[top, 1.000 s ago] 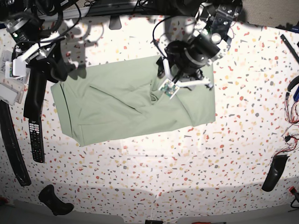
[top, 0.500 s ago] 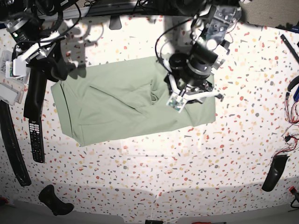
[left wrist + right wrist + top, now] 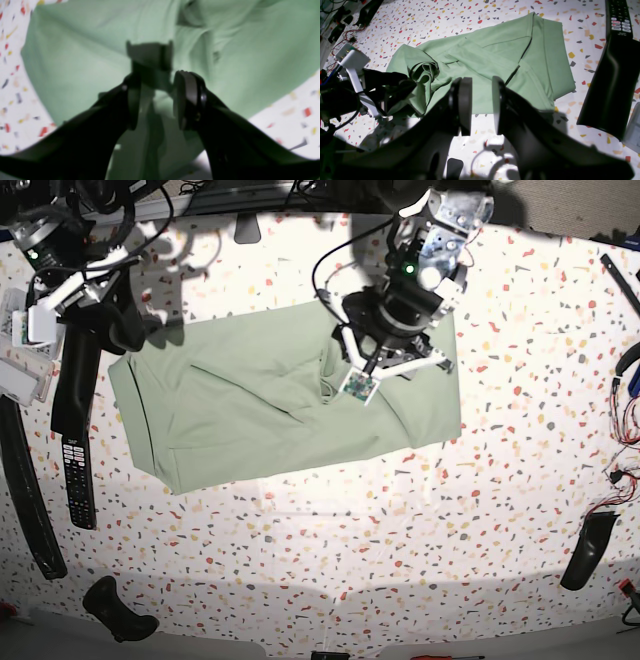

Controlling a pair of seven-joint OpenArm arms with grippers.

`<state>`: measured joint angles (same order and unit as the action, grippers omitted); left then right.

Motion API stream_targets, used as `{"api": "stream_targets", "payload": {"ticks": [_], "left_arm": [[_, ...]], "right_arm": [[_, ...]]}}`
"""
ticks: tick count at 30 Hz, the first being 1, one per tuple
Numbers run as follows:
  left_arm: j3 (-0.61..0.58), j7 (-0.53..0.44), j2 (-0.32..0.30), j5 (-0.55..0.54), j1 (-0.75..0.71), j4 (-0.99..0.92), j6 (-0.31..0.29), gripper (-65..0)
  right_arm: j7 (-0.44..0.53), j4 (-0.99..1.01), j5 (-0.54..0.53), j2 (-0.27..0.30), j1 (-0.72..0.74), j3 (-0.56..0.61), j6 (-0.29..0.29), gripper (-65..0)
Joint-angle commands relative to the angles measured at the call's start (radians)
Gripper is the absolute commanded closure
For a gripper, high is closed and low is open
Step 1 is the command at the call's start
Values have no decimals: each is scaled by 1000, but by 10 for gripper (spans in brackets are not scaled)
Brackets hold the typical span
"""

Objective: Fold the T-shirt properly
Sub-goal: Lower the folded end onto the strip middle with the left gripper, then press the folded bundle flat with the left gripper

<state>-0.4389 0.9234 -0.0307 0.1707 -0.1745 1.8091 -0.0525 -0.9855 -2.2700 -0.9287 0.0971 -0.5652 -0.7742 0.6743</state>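
- The right gripper hangs over the worktop's back left corner, above bare speckled surface just off the shirt's edge; its jaws stand a little apart with nothing between them.
- A black remote lies near the worktop's left edge, clear of the cloth.
- The T-shirt lies spread across the back middle of the worktop, already partly folded, with a rumpled ridge near its centre and its right part less tidy.
- The left gripper hovers well above that right part. In its own wrist view the jaws are parted and the green fabric seen between them lies well below the fingertips.
- Judged step: gathering or smoothing the bunched right-hand portion before the next fold. The next move likely calls for a firm pinch on that ridge or the nearby edge, then a lift and carry across toward the left side, keeping the layers underneath from dragging.
- The right wrist view alone shows the layered folds, dark seam lines and the curled pocket of cloth beside the other arm; the base view alone gives the shirt's whole outline and both arms' places; the left wrist view alone shows the gap between those jaws.
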Motion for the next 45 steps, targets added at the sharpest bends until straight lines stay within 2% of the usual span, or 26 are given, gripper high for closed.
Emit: {"api": "stream_targets", "payload": {"ticks": [1, 3, 7, 14, 20, 28, 35, 39, 42, 45], "left_arm": [[-2, -4, 0, -7, 3, 17, 4, -219], [-2, -21, -1, -7, -9, 17, 4, -219], [-2, -121, -1, -5, -36, 15, 3, -219], [0, -182, -3, 34, 14, -7, 5, -219], [0, -172, -3, -24, 98, -125, 27, -219], [-2, -145, 3, -51, 193, -134, 27, -219], [-2, -189, 4, -165, 263, -144, 25, -219], [-2, -196, 28, -258, 295, -148, -23, -219], [-2, -185, 62, -224, 299, -148, -35, -219], [-1, -100, 65, -79, 312, -148, -34, -219]], "right_arm": [[26, -13, -25, 8, 0, -4, 10, -125], [26, -13, -25, 8, 0, -4, 10, -125], [27, -13, -25, 8, 0, -4, 10, -125], [17, -13, -26, 8, 0, -4, 10, -125], [12, -13, -26, -7, 0, -4, 10, -125], [7, -13, -25, -17, 0, -4, 10, -125], [9, -13, -26, -17, 0, -4, 10, -125], [16, -13, -26, -17, 0, -4, 10, -125], [16, -13, -25, -17, 0, -4, 10, -125], [10, -13, -25, -17, 0, -4, 10, -125]]}}
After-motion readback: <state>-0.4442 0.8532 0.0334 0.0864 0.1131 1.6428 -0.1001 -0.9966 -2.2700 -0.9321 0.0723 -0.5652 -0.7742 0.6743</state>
